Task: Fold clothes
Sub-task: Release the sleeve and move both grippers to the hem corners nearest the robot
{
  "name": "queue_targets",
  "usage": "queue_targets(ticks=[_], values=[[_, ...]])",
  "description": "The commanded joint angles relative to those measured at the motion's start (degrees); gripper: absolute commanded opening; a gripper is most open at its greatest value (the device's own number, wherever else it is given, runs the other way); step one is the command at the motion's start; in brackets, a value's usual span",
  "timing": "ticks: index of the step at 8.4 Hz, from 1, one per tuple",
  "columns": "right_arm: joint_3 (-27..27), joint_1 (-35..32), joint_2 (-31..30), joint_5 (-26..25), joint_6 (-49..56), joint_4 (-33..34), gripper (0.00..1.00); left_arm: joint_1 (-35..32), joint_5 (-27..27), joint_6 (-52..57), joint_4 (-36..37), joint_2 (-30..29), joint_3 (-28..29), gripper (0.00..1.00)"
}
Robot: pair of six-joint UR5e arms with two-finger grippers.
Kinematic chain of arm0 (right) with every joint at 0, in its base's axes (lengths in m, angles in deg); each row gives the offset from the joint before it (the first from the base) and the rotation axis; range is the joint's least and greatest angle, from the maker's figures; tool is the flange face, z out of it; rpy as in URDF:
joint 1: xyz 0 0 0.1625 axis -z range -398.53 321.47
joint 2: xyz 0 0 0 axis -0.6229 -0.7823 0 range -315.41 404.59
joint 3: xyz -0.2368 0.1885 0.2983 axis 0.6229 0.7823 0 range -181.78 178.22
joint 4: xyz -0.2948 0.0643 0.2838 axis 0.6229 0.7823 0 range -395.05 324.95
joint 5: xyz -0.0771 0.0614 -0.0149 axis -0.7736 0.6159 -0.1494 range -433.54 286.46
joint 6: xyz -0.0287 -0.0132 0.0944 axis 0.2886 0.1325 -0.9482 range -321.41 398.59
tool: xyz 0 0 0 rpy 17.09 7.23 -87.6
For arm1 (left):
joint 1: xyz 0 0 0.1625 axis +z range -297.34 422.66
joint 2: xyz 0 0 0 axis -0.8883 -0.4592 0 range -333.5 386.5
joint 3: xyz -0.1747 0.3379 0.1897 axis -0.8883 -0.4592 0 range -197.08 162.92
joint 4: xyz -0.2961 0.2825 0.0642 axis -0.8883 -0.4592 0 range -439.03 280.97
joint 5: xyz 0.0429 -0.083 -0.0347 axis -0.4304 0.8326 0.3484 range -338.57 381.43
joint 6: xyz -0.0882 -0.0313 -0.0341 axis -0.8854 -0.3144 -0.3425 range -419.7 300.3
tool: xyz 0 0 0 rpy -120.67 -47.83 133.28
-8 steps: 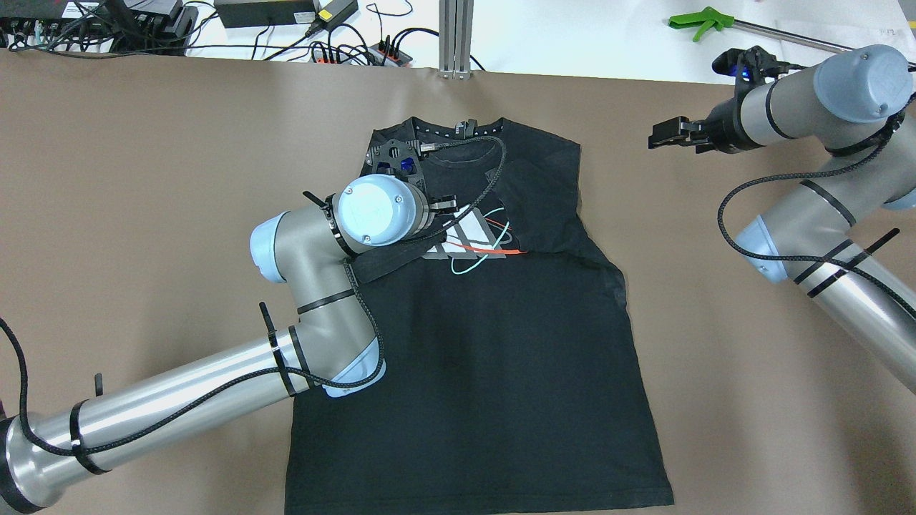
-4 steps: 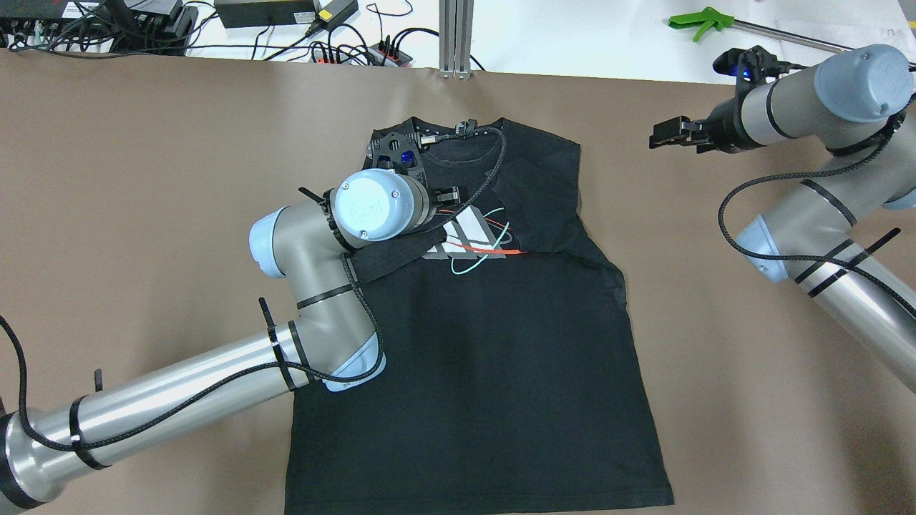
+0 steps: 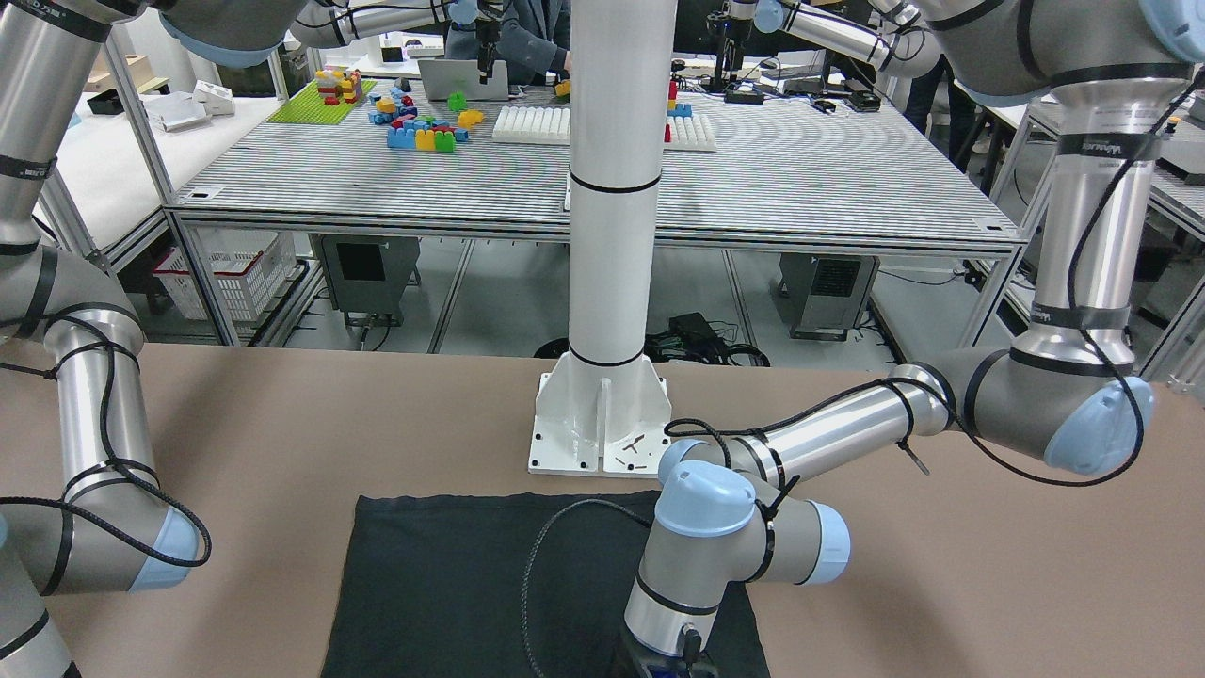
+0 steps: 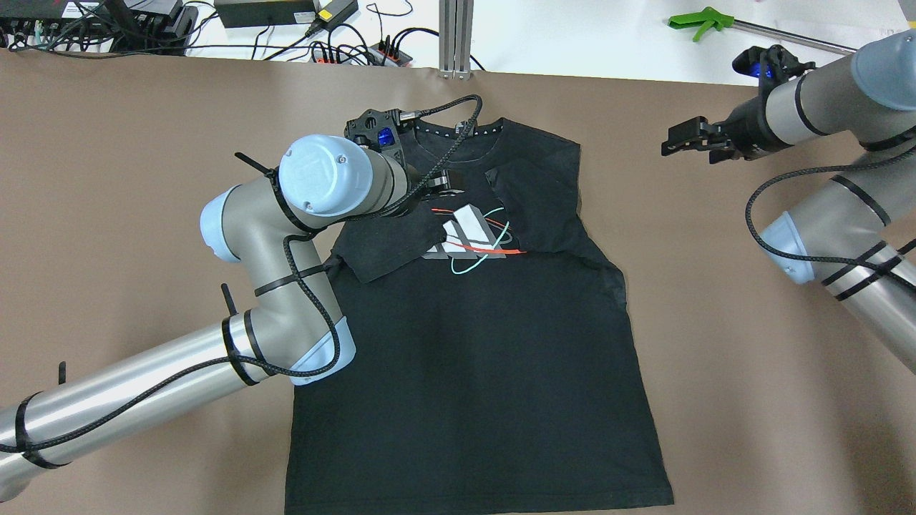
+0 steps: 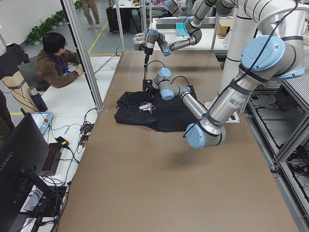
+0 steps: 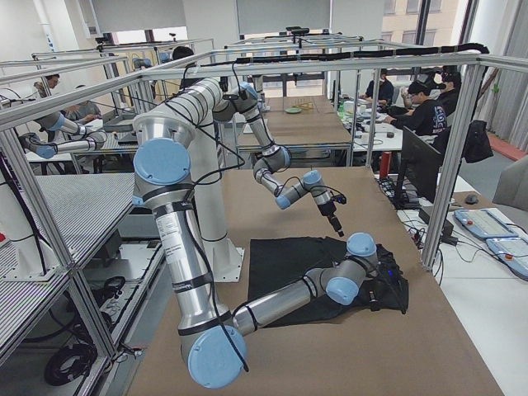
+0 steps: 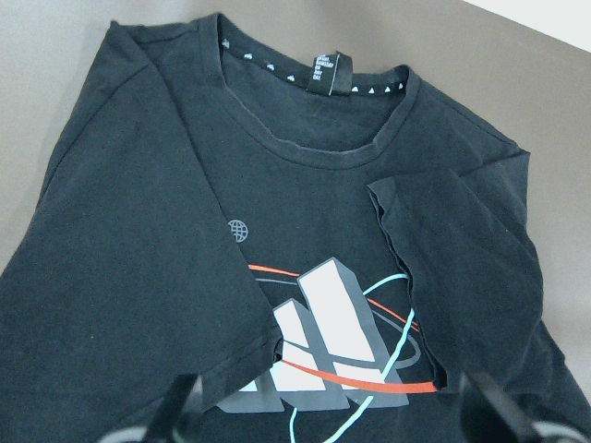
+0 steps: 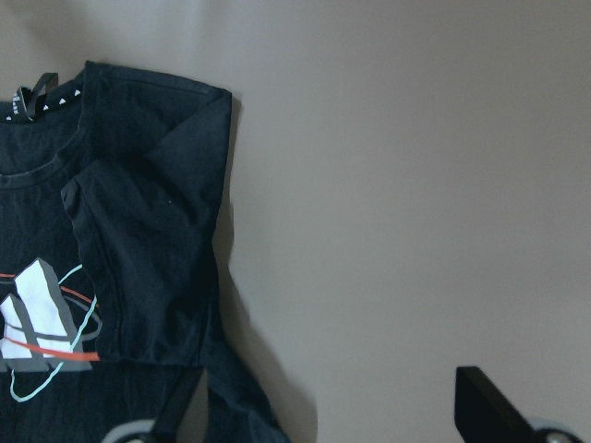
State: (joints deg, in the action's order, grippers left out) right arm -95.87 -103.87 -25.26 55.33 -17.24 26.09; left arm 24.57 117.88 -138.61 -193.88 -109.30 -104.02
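Observation:
The clothes are one black T-shirt (image 4: 465, 357) lying flat on the brown table, collar at the far end, with a white, red and teal logo (image 4: 469, 236) on the chest. Both sleeves lie folded inward: the left sleeve (image 4: 379, 247) and the right sleeve (image 4: 537, 200). My left gripper (image 4: 438, 186) hovers over the collar and left shoulder. In the left wrist view, the left gripper (image 7: 337, 415) is open with nothing between its fingers. My right gripper (image 4: 676, 139) hangs open over bare table to the right of the shirt (image 8: 157, 231).
Power strips and cables (image 4: 358, 50), an aluminium post (image 4: 456, 36) and a green-handled tool (image 4: 698, 21) lie beyond the table's far edge. A person (image 5: 58, 63) sits at a desk beside the table. Bare brown table (image 4: 715, 322) surrounds the shirt.
My left wrist has drawn back to the left and toward the collar, uncovering the folded left sleeve on the chest. The right gripper has shifted slightly to the right.

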Motion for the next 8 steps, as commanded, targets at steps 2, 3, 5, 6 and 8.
queue_targets(ticks=[2,3,5,6,8], values=[[-19.94,0.04,-15.89,9.88,-8.15,1.97,0.94,0.56,3.31,-4.81,-0.64,18.13,-20.98,1.0],[-21.9,0.21,-18.28,11.91,-11.2,0.84,0.94,2.22,3.05,-9.63,-0.38,23.25,-28.12,1.0],[-22.1,3.87,-22.5,13.61,-13.94,-7.65,0.94,7.65,-0.79,-16.77,-0.12,27.25,-31.89,1.0],[-21.4,5.56,-25.48,13.26,-13.95,-12.57,0.94,12.73,-7.18,-17.06,0.06,28.39,-32.06,1.0],[-20.08,10.21,-30.5,10.99,-13.52,-19.44,0.94,19.0,-13.46,-19.25,-0.03,32.25,-33.81,1.0]])
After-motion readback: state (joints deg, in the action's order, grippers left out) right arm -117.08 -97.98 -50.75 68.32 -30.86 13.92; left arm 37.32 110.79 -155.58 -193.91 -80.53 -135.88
